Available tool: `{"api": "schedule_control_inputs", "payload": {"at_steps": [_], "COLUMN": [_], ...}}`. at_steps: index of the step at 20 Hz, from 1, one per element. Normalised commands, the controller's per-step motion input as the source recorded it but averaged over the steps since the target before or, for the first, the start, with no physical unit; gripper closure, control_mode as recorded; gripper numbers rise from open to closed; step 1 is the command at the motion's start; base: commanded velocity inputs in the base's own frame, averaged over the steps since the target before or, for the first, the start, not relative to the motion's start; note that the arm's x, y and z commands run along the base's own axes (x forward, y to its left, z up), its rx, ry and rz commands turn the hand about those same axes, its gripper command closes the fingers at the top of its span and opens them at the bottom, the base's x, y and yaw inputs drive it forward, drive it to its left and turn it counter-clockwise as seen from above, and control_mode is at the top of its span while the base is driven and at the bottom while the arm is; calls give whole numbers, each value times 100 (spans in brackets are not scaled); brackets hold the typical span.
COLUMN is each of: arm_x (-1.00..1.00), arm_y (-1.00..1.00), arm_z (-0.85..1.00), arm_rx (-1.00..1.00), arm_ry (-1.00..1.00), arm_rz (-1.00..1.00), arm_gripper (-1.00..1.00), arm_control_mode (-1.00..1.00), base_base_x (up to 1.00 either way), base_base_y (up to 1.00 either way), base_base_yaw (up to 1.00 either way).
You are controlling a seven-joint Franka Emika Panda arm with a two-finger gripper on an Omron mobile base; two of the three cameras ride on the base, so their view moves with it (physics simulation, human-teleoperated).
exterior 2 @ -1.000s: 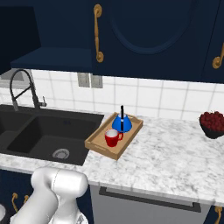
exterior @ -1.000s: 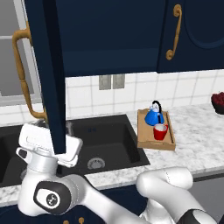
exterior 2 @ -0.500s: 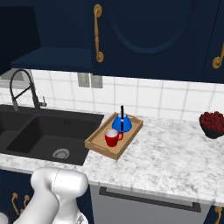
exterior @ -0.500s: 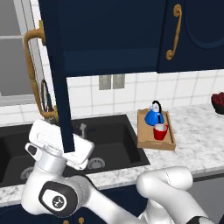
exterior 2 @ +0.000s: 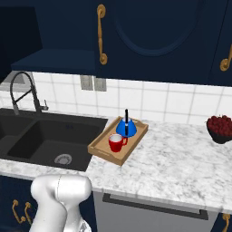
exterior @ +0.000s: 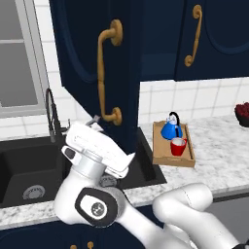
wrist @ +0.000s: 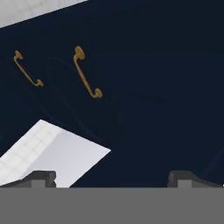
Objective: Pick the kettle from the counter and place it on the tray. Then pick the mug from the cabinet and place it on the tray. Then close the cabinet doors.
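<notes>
Gripper (wrist: 112,177) spread wide, empty; open cabinet door (exterior: 92,58) stands upright, handle (exterior: 108,78) vertical.

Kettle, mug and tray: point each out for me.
kettle (exterior 2: 126,128), right base view, blue body.
mug (exterior 2: 115,143), right base view, red side wall.
tray (exterior 2: 105,153), right base view, near wooden rim.

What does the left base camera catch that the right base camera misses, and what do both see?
Left base view alone: a navy cabinet door swung open, with its long brass handle, in front of the robot's white arm, and a grey window at the left edge.
Right base view alone: the open cabinet's navy inner shelf and the base cabinets' small brass handles.
Both: the blue kettle and red mug on the wooden tray, the black sink, faucet and marble counter.
</notes>
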Motion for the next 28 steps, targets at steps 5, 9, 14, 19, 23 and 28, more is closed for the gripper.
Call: {"api": "schedule_control_inputs", "payload": {"at_steps": [5,9,14,19,23,28], "arm_x": [37,57,69,78,77,78], "arm_y": [-78,-76,-70,-66,-54,-48], "arm_z": [47,52,56,45,42,47], "arm_rx": [11,11,12,13,11,9], "arm_ry": [8,9,10,12,16,18], "arm_rz": [0,2,3,3,2,1], "arm_gripper": [-100,-100,-100,-100,-100,-100], "arm_control_mode": [-100,-100,-100,-100,-100,-100], "base_base_x": [0,0,0,0,0,0], "base_base_y": [0,0,0,0,0,0], "base_base_yaw": [0,0,0,0,0,0]}}
